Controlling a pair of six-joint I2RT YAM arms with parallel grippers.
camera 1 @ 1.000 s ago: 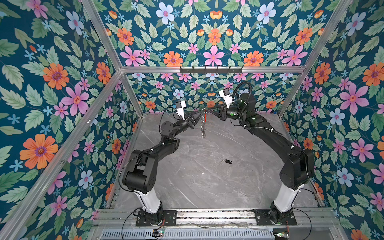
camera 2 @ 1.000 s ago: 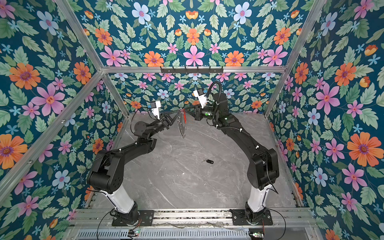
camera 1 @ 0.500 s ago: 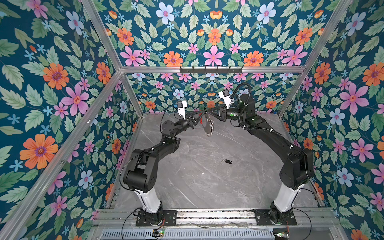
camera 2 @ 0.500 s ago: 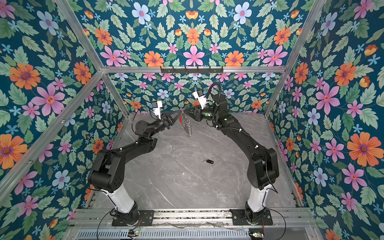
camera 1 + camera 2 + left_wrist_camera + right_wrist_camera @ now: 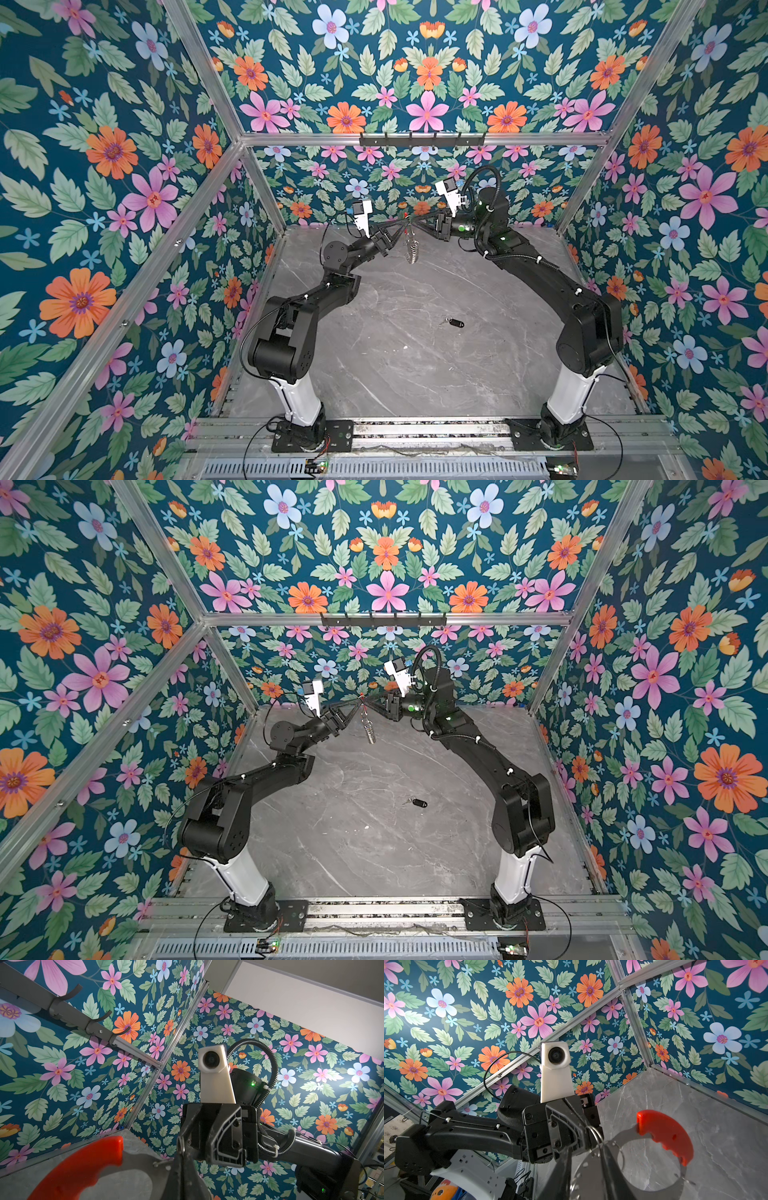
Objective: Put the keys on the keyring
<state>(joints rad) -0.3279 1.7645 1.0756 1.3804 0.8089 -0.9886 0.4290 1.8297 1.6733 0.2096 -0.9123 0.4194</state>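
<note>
Your left tool (image 5: 402,231) is clamped shut on the keyring (image 5: 412,248), which hangs at upper centre. Your right tool (image 5: 418,225) meets its rim, partly open. The keys (image 5: 455,323) lie on the worktop (image 5: 390,357), well apart.

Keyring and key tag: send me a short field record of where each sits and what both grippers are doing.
keyring: hangs edge-on in the air at the back, between both grippers
left gripper: shut on the keyring's upper rim
right gripper: at the same rim, partly open
key tag: flat on the table near its middle, untouched
status: tag not yet on keyring
</note>
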